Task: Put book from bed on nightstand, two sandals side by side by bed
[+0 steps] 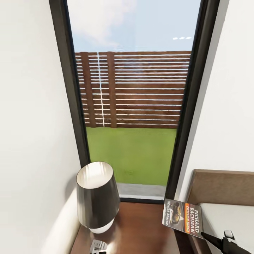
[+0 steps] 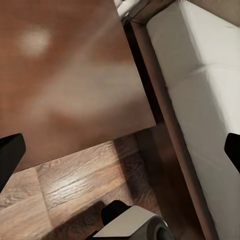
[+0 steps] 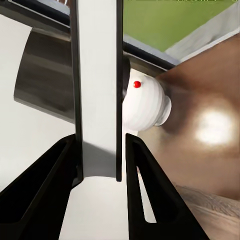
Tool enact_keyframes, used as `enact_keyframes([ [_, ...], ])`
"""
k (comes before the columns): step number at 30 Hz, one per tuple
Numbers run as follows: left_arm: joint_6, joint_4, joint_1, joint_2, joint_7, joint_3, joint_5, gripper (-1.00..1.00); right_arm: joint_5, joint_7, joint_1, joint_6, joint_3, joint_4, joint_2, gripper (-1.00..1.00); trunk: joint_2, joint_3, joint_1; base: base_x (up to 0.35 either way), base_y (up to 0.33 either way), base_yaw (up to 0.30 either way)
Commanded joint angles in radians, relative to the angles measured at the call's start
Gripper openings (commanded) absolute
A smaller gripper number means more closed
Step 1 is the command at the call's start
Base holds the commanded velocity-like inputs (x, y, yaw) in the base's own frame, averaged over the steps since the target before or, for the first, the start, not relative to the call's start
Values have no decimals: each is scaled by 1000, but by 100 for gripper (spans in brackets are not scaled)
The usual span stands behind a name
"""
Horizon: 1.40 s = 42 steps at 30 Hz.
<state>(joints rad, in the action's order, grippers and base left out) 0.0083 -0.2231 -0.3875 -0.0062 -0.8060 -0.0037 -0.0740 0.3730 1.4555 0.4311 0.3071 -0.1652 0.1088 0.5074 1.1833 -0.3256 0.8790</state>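
The book [image 1: 182, 214], dark grey with an orange band and white lettering, hangs tilted over the right side of the reddish-brown nightstand [image 1: 141, 229], close to the bed [image 1: 225, 218]. My right gripper [image 1: 208, 235] is shut on its lower corner. In the right wrist view the book [image 3: 97, 75] shows edge-on, pinched between the black fingers [image 3: 50, 185] of the right gripper [image 3: 100, 142]. My left gripper [image 2: 120, 155] is open and holds nothing; it hangs over the nightstand's front edge [image 2: 70, 75] and the wood floor, beside the mattress [image 2: 200, 90]. The sandals are out of view.
A dark lamp [image 1: 97, 195] with a white base [image 3: 145, 102] stands on the left half of the nightstand, near the white wall. A tall dark-framed window [image 1: 130, 106] is behind. The brown headboard [image 1: 222, 187] rises at the right. A narrow floor gap [image 2: 150, 150] separates nightstand and bed frame.
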Motion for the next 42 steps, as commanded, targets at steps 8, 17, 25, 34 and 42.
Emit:
enact_keyframes([
  [8,1,1,-1,0,-3,1,-6,100,-6,4,1,10,-10,0,0,-100,1,-1,0,138,0,1],
  [17,2,1,-1,0,-2,1,-7,100,-6,2,1,10,-8,-1,-1,-100,1,-1,0,129,0,0],
  [25,2,1,-1,1,-6,1,-7,100,-6,-1,1,10,-8,-1,-8,-100,1,-1,0,0,0,0],
  [34,2,1,-1,9,-95,2,-9,100,-9,0,3,84,-11,17,-11,-100,1,-1,0,0,0,0],
  [42,2,1,-1,60,-384,3,-13,100,-9,-6,5,189,-11,139,-143,-100,1,-1,0,0,0,0],
])
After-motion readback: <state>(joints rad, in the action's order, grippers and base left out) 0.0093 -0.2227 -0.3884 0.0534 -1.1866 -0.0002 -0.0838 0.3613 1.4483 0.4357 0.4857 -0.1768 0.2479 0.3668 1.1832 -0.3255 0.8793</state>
